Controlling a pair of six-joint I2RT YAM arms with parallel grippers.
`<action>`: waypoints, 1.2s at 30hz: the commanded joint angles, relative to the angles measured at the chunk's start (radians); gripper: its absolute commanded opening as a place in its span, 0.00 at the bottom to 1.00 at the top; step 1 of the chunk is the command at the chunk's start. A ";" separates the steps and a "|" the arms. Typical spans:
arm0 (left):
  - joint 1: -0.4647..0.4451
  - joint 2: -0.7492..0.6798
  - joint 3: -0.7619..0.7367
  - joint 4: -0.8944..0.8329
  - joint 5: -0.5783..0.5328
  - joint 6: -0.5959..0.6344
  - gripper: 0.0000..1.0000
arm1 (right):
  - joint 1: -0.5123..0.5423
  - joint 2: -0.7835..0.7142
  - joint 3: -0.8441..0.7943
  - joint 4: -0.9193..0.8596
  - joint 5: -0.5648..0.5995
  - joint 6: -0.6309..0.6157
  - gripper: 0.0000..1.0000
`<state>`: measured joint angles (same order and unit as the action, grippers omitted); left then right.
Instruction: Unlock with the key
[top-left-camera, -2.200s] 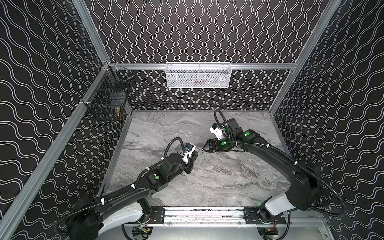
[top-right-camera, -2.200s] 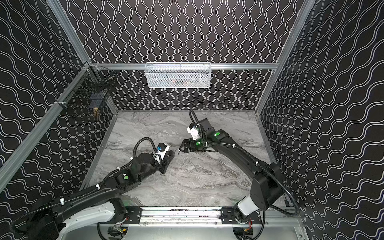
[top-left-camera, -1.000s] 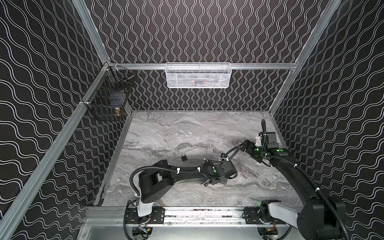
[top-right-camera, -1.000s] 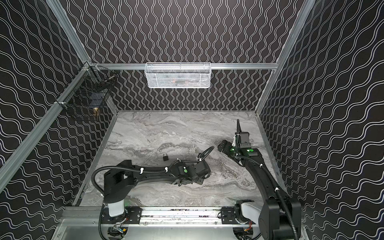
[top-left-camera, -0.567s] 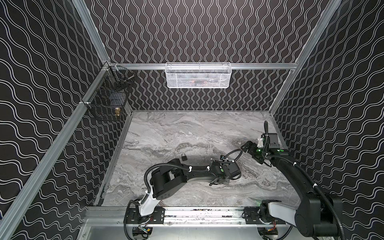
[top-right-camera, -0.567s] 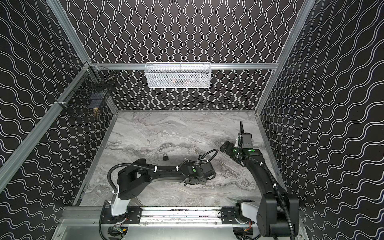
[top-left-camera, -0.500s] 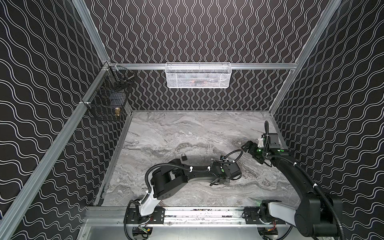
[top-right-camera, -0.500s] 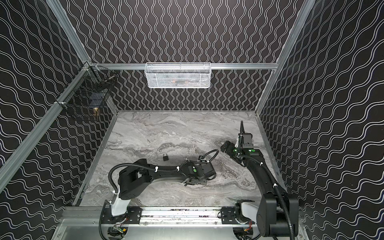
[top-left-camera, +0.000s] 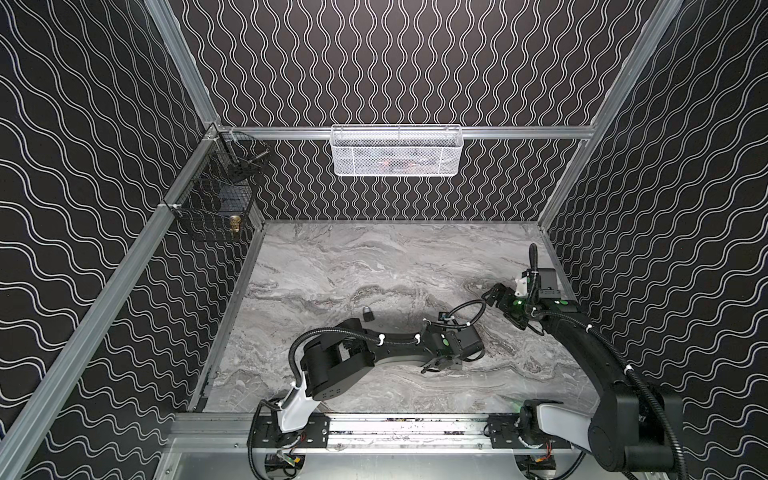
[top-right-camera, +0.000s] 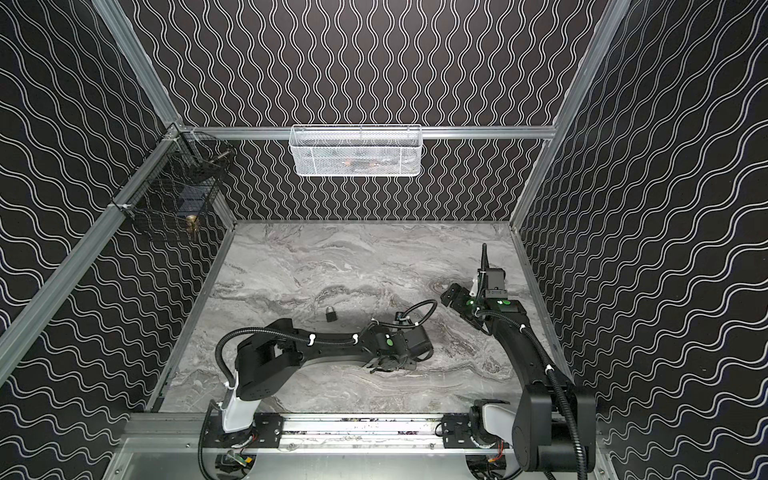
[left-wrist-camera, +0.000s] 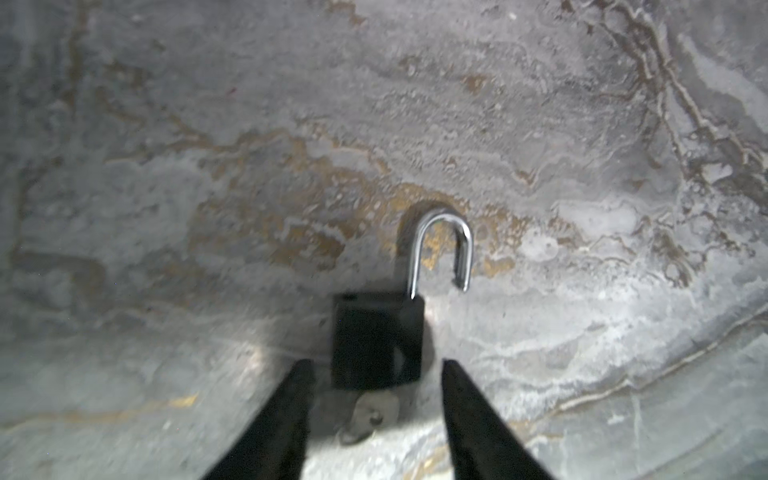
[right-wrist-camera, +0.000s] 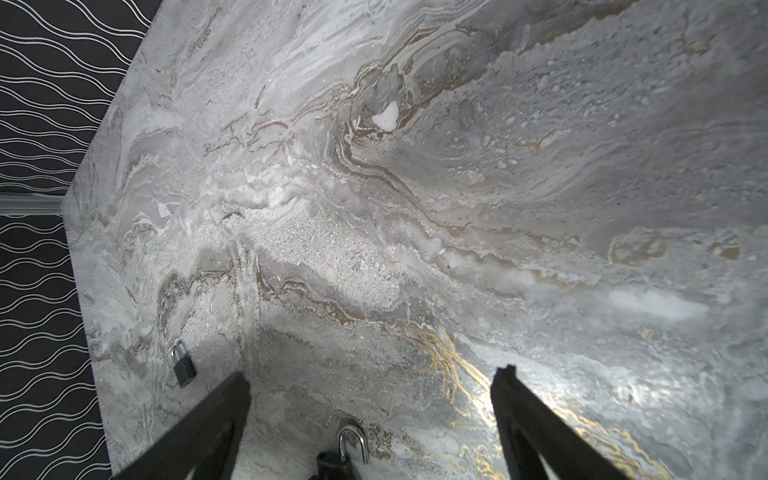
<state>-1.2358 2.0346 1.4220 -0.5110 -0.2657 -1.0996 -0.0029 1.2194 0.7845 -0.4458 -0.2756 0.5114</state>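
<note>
A black padlock lies flat on the marble table, its silver shackle sprung open on one side. The key sticks out of the body's end. My left gripper is open, with one finger on each side of the padlock's key end and a gap on both sides. In both top views the left gripper lies low at the front right of the table and hides this padlock. My right gripper is wide open and empty, farther back on the right.
A second small padlock, shackle closed, lies mid-table behind the left arm. A white mesh basket hangs on the back wall. A black wire basket sits in the back left corner.
Both grippers have left the middle of the table. The left one swung to the front right and the right one drew back right. The left jaws have widened off the padlock.
</note>
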 joint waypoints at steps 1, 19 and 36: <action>0.014 -0.071 -0.026 0.024 -0.010 -0.028 0.61 | 0.001 -0.001 0.023 0.003 -0.031 -0.010 0.92; 0.241 -0.692 -0.292 -0.061 -0.133 0.266 0.92 | 0.409 0.080 0.206 -0.087 0.185 0.102 0.91; 0.532 -1.006 -0.439 -0.235 -0.123 0.394 0.99 | 0.910 0.485 0.476 -0.006 0.331 0.160 0.84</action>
<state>-0.7322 1.0512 0.9966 -0.7074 -0.3912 -0.7307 0.8753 1.6585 1.2110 -0.4706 0.0116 0.6762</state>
